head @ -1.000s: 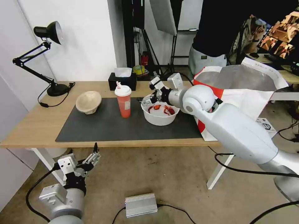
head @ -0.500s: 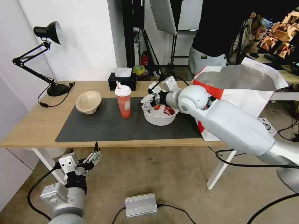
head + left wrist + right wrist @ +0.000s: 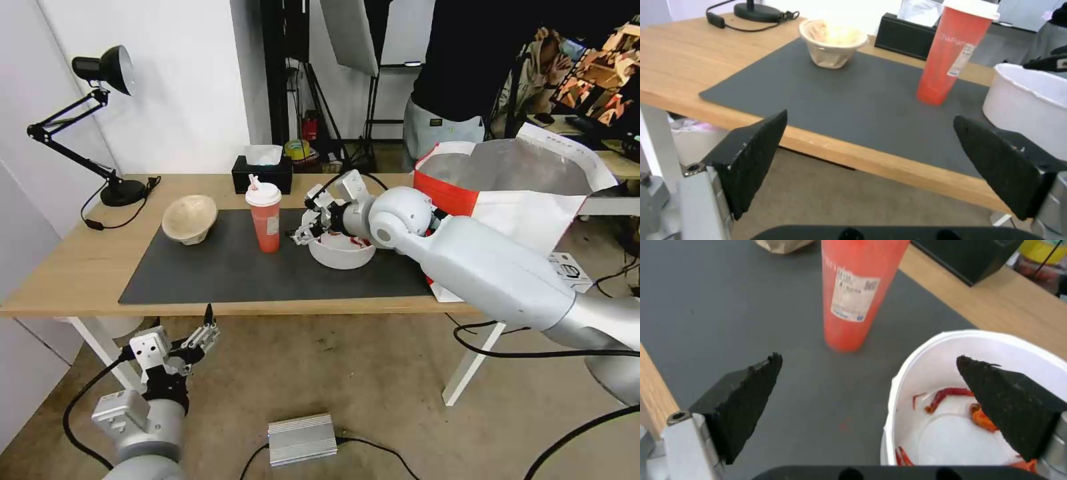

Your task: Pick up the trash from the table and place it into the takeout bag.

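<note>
The right gripper point(image 3: 308, 230) is positioned over the near-left rim of the white bowl point(image 3: 341, 251), with its jaws spread wide and clamping nothing: in the right wrist view one finger point(image 3: 744, 396) hangs outside the bowl wall above the dark grey mat point(image 3: 220, 267), and the other finger point(image 3: 1013, 406) is over the bowl's interior, where red scraps point(image 3: 951, 395) lie on the bottom. The bowl rests on the right half of the mat, well back from the table's point(image 3: 73, 267) front edge. The red drink cup point(image 3: 265, 217), fitted with a white dome lid and straw, stands upright on the mat just to the left of the bowl and apart from it. The beige pulp-fibre bowl point(image 3: 190, 219) sits tilted at the mat's rear-left corner, partly over the mat's edge. The takeout bag point(image 3: 533, 200) stands open at the table's right end, its silver foil lining exposed. A black tissue box point(image 3: 262, 175) sits along the rear edge behind the cup, and a black desk lamp point(image 3: 100, 120) occupies the rear-left corner. The left gripper point(image 3: 200, 337) is parked in front of the table's front edge, near the left leg, with its jaws parted and empty; its wrist view looks across the front edge of the table toward the cup and the beige bowl.
</note>
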Motion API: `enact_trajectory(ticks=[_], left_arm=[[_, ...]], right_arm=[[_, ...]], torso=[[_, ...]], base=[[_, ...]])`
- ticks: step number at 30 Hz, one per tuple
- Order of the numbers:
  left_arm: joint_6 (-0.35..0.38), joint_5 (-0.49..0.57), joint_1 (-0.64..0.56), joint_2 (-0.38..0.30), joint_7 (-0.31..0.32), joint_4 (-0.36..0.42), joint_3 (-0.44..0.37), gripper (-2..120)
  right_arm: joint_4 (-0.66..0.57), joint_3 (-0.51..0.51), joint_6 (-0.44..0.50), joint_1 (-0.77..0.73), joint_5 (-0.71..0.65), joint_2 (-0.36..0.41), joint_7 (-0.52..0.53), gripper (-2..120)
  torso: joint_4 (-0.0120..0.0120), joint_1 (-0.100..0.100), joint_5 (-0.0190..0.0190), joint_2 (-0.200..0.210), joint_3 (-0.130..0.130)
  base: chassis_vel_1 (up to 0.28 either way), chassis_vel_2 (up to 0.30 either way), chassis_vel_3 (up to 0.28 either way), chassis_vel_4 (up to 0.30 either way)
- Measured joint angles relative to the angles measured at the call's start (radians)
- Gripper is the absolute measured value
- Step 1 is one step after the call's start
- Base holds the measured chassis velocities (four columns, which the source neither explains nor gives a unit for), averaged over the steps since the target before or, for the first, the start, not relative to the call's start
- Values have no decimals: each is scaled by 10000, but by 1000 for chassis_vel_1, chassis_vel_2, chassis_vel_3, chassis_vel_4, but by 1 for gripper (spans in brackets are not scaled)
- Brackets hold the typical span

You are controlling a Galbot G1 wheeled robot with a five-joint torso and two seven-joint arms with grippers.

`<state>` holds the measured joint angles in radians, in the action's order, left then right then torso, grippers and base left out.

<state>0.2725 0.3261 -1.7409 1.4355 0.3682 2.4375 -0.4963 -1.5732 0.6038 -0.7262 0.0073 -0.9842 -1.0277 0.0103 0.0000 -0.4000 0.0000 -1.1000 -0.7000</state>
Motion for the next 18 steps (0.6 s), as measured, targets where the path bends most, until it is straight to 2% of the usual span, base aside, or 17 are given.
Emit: enact_trajectory(ticks=[18], left_arm=[[-38,2,168,-17,-9,-158,76,100]], right_arm=[[210,503,-5,45,-53,-98,207,100]], torso=[[0,0,0,0,0]], base=[[0,0,0,0]])
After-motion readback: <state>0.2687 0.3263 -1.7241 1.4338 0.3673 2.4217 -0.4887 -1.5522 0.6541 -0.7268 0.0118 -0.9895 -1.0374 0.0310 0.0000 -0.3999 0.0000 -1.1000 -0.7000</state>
